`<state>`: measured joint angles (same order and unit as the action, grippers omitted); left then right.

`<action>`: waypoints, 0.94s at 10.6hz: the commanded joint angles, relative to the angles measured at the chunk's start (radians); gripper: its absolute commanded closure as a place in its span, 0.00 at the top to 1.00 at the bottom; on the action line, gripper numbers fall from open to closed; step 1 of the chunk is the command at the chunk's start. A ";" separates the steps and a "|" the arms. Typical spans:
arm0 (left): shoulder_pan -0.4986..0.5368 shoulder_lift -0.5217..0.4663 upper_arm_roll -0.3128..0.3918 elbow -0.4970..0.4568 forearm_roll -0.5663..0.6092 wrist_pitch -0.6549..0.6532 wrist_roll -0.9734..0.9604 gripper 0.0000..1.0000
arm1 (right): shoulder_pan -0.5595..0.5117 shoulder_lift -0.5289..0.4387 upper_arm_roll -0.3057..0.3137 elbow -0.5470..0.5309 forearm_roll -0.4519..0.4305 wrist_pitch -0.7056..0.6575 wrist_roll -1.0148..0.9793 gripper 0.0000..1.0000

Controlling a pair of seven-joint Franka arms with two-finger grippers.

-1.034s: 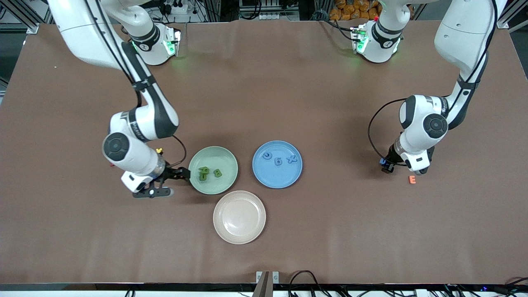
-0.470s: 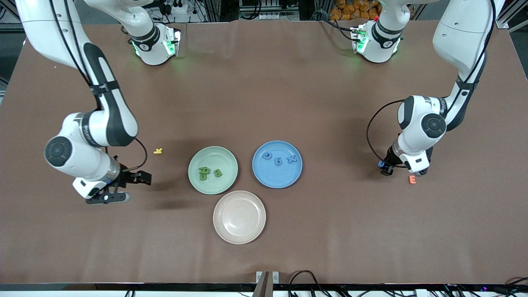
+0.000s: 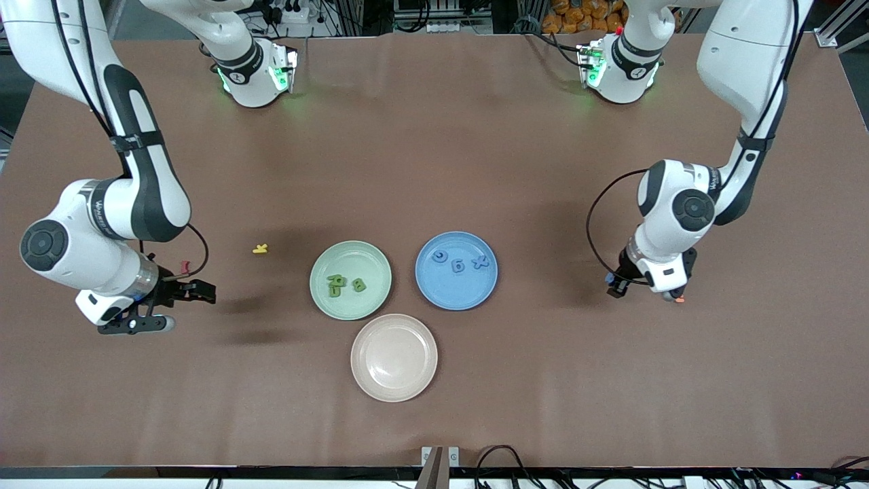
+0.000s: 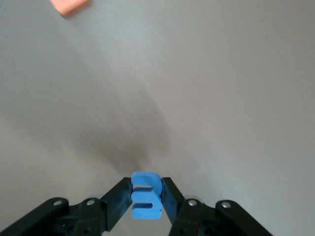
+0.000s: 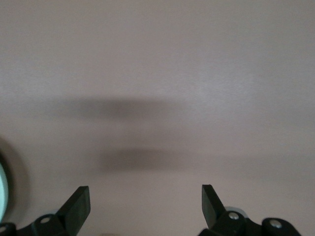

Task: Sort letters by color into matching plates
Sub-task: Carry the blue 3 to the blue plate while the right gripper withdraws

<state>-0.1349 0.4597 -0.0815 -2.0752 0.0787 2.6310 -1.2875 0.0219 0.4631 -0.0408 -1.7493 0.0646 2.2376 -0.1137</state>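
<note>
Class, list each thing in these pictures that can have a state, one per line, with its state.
Left tool: shut on the blue letter, above the table.
Right tool: open, empty, over bare table.
Green plate: holds green letters.
Blue plate: holds three blue letters.
Beige plate: empty.
Yellow letter: loose on the table.

3 letters (image 3: 458, 262) lie in one plate (image 3: 428, 288), beside another plate (image 3: 319, 295) holding as many.

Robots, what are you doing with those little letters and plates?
They are sorting letters by color. The left claw grips a blue letter above the table, near an orange letter. The right claw hangs open and empty. Green letters lie in the green plate, blue ones in the blue plate.
</note>
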 commanded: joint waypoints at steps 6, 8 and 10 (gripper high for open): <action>-0.296 0.036 0.003 0.167 0.013 -0.040 -0.154 0.00 | -0.082 -0.132 0.004 -0.009 -0.066 -0.133 -0.006 1.00; -0.368 0.060 0.003 0.239 0.013 -0.040 -0.234 0.00 | -0.086 -0.171 0.004 -0.009 -0.066 -0.189 0.005 1.00; -0.428 0.102 0.003 0.299 0.012 -0.040 -0.280 0.00 | -0.092 -0.205 -0.004 0.020 -0.066 -0.278 0.008 1.00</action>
<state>-0.5051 0.4981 -0.0886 -1.8662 0.0786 2.6085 -1.5011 -0.0540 0.3117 -0.0500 -1.7435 0.0166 2.0501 -0.1135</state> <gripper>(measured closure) 0.670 0.000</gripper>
